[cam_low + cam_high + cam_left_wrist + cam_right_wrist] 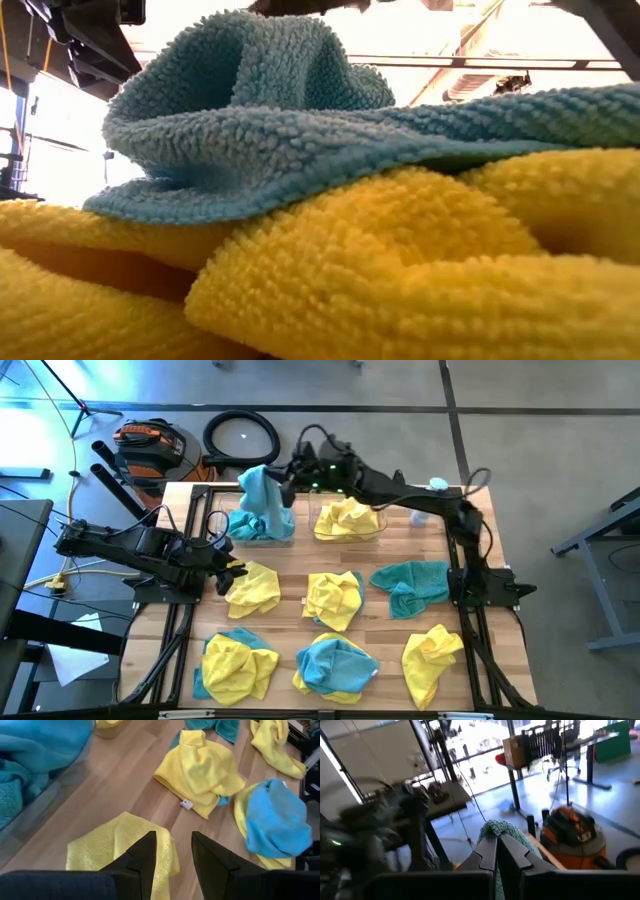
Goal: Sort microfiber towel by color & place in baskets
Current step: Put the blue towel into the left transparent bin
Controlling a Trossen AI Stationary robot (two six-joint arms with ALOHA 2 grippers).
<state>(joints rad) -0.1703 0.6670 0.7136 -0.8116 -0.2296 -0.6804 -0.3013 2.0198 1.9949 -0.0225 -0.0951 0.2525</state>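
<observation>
Two clear baskets stand at the table's far middle. The left basket (262,528) holds blue towels, the right basket (349,521) yellow ones. My right gripper (286,482) reaches across from the right and is shut on a blue towel (260,490) above the left basket. My left gripper (235,568) is open, its fingers (145,857) over the edge of a yellow towel (117,845) that lies flat on the table, apart from it as far as shows. More towels lie spread over the table. My right gripper pinches a bunched part of the blue towel (495,827) between its two fingers; a small tuft stands out past the fingertips. The fingers lie about level, coming from the table's right side. The rest hangs below the gripper over the left basket; one layer or several, I cannot tell.
On the table lie a yellow towel (333,598), a teal one (412,585), a yellow-and-blue heap (238,665), a blue towel on a yellow one (335,665) and a yellow one (432,655). The low view is blocked by a blue towel (250,110) over a yellow towel (380,260).
</observation>
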